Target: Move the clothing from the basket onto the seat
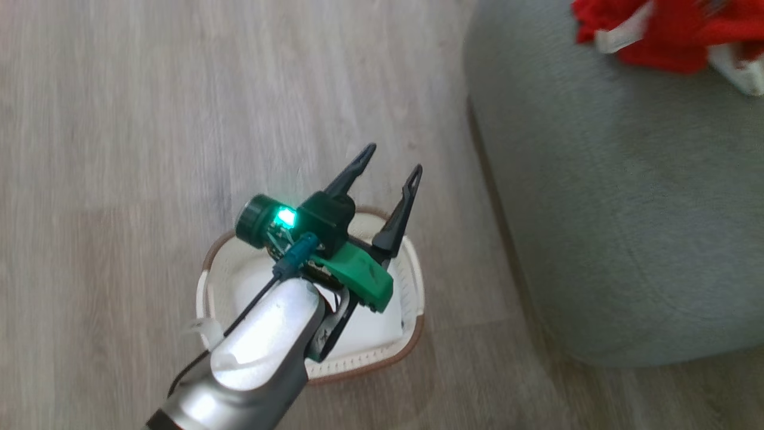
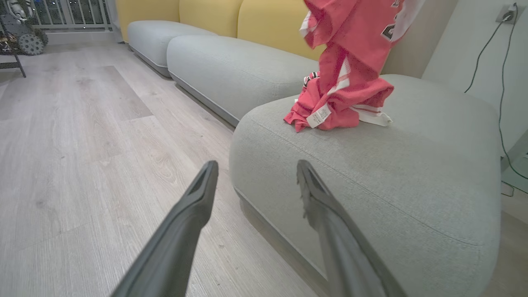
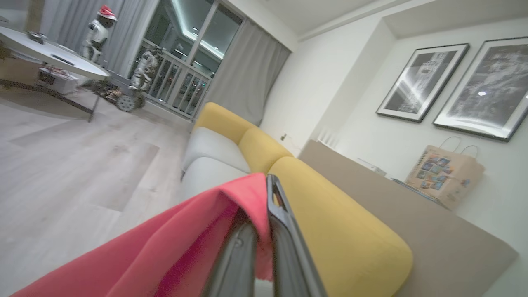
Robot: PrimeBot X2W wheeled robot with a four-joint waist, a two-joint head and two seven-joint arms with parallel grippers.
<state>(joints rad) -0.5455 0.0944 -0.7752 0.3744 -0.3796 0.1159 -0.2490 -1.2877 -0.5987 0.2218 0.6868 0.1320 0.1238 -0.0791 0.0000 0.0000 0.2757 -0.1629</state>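
Right wrist view: clothing (image 3: pixel 165 247) in gripper (image 3: pixel 259 202)

The basket (image 1: pixel 413 286) sits on the floor (image 1: pixel 119 149) under the left gripper (image 1: pixel 394 159), the seat (image 1: pixel 627 209) lies to its right, and the clothing (image 1: pixel 662 36) rests on the seat, ahead of the gripper.

The red clothing (image 2: pixel 338 103) with white trim lies crumpled on the far part of the rounded grey-green seat (image 2: pixel 371 173), a white label (image 2: pixel 318 117) showing. More red fabric hangs down onto the heap from above. The white basket (image 1: pixel 413 292) with a brown rim stands upright on the wooden floor (image 1: pixel 119 149), near the seat.
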